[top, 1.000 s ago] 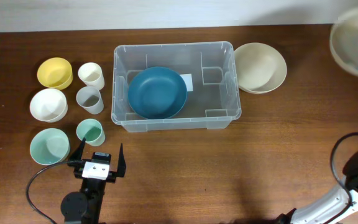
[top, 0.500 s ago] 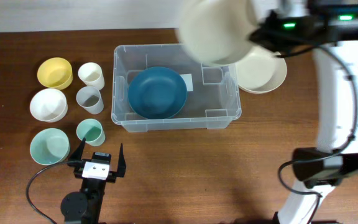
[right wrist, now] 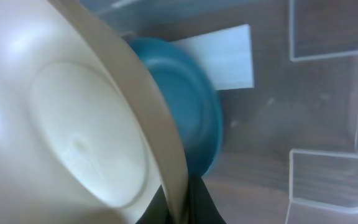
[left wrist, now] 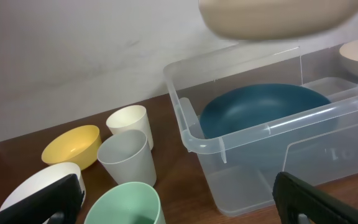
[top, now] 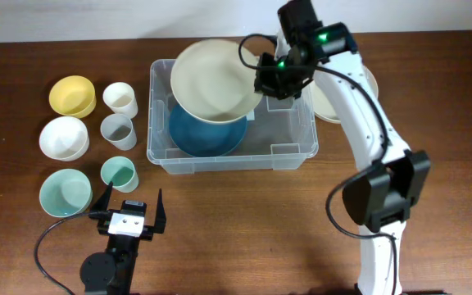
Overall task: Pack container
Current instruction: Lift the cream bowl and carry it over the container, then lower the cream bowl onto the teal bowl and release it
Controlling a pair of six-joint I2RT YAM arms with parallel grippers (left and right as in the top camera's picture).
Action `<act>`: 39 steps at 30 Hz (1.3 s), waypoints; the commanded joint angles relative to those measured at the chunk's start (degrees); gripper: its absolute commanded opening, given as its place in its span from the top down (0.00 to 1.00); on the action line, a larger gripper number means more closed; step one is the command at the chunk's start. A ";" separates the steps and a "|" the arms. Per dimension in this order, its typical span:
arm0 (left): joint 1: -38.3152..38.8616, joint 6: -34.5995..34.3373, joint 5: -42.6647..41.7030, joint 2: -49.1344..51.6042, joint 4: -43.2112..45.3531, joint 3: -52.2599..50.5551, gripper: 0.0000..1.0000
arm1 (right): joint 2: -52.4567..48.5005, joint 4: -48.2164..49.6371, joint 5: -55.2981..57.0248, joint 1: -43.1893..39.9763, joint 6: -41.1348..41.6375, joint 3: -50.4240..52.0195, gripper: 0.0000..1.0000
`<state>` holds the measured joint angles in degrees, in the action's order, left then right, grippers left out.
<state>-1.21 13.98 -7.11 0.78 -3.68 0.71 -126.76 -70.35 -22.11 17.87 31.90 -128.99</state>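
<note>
The clear plastic container (top: pixel 297 143) stands at the table's back centre with a dark blue bowl (top: pixel 207 138) inside; it also shows in the left wrist view (left wrist: pixel 194 134). My right gripper (top: pixel 262 78) is shut on the rim of a large cream bowl (top: pixel 211 78) and holds it above the container's left half, over the blue bowl. In the right wrist view the cream bowl (right wrist: pixel 73 124) fills the left and the fingers (right wrist: pixel 182 199) pinch its rim. My left gripper (top: pixel 129 209) is open and empty, at the front left near a green cup (top: pixel 119 172).
Left of the container stand a yellow bowl (top: pixel 72 95), a white bowl (top: pixel 63 137), a pale green bowl (top: pixel 64 192), a cream cup (top: pixel 120 97) and a grey cup (top: pixel 118 130). Another cream bowl (top: pixel 365 94) sits right of the container, partly behind my right arm.
My right arm has carried the cream bowl from the far right leftward and down over the container. The left arm has not moved.
</note>
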 commanded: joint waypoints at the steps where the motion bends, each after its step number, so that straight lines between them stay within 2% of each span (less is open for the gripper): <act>1: -0.35 0.68 -0.63 -0.42 -0.24 -0.20 0.00 | -1.33 0.79 0.20 0.83 1.62 1.75 0.96; 20: -0.33 0.68 -0.63 -0.42 -0.24 -0.20 0.00 | -2.45 11.10 1.77 4.00 3.80 14.88 0.96; 39: -0.35 0.68 -0.63 -0.42 -0.24 -0.20 0.00 | -4.02 13.42 1.62 5.92 3.78 15.21 0.96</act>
<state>-1.21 13.96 -7.11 0.80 -3.68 0.71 -129.73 -57.58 -20.36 22.72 35.75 -114.04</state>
